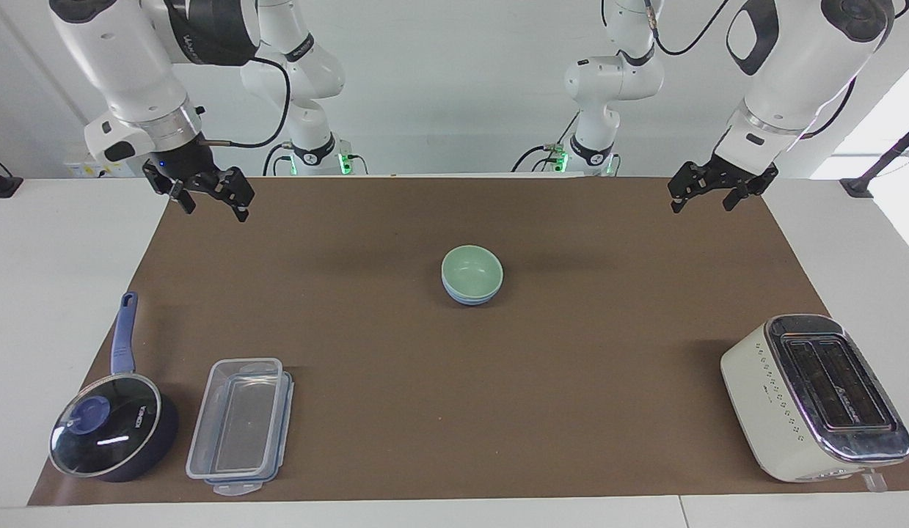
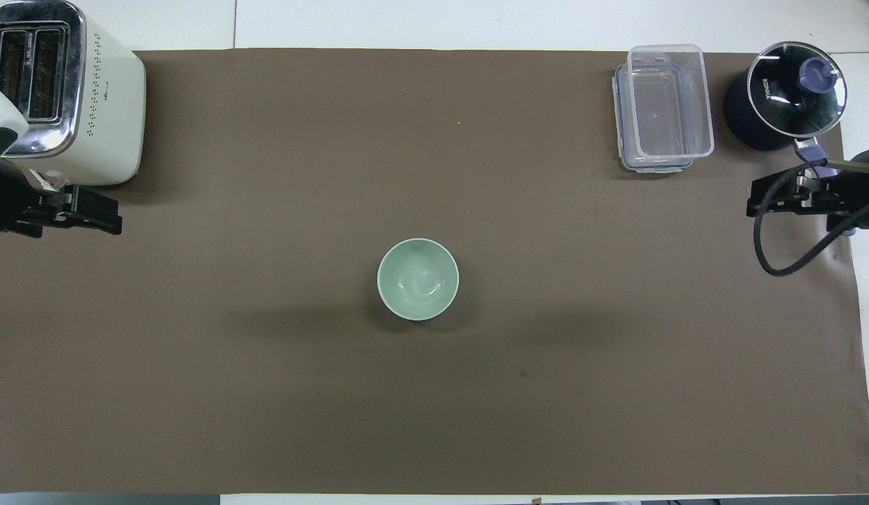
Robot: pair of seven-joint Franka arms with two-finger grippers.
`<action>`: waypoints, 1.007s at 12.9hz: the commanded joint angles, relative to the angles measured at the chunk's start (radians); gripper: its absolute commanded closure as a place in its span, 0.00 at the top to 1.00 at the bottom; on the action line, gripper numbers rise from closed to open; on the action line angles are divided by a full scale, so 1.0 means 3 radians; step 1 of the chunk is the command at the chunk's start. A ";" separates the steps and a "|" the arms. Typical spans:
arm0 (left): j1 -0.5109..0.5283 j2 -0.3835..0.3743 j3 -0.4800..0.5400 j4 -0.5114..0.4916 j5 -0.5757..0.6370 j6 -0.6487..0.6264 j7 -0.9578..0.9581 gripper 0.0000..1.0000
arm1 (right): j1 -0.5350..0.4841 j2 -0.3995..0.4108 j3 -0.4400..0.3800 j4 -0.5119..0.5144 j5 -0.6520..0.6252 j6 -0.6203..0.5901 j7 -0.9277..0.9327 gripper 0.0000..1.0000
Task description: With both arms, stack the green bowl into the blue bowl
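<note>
Facing view: the green bowl [image 1: 472, 269] sits nested in the blue bowl [image 1: 470, 296] mid-tabletop [image 1: 395, 433]. The right hand [image 1: 207, 202] and left hand [image 1: 705, 196] hang spread and empty, each above its own end of the tabletop. Little risk remains.

Overhead view: toaster [image 2: 69, 91], tub [image 2: 663, 105] and saucepan [image 2: 785, 95] stand well apart, obstructing nothing.

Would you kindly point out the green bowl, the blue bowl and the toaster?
green bowl [image 1: 472, 269]: facing view, its inside.
blue bowl [image 1: 469, 299]: facing view, outer wall showing beneath the green bowl.
toaster [image 1: 769, 400]: facing view, cream side wall.
</note>
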 commanded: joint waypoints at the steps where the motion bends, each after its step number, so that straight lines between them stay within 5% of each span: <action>1: 0.0025 -0.0057 -0.0022 -0.0048 0.0069 -0.0024 -0.0021 1.00 | -0.0070 0.0061 0.0033 0.0131 0.0088 -0.0098 -0.0068 1.00; 13: 0.0025 -0.0057 -0.0022 -0.0048 0.0069 -0.0024 -0.0021 1.00 | -0.0065 -0.0031 0.0039 0.0018 -0.0055 -0.0124 -0.0278 1.00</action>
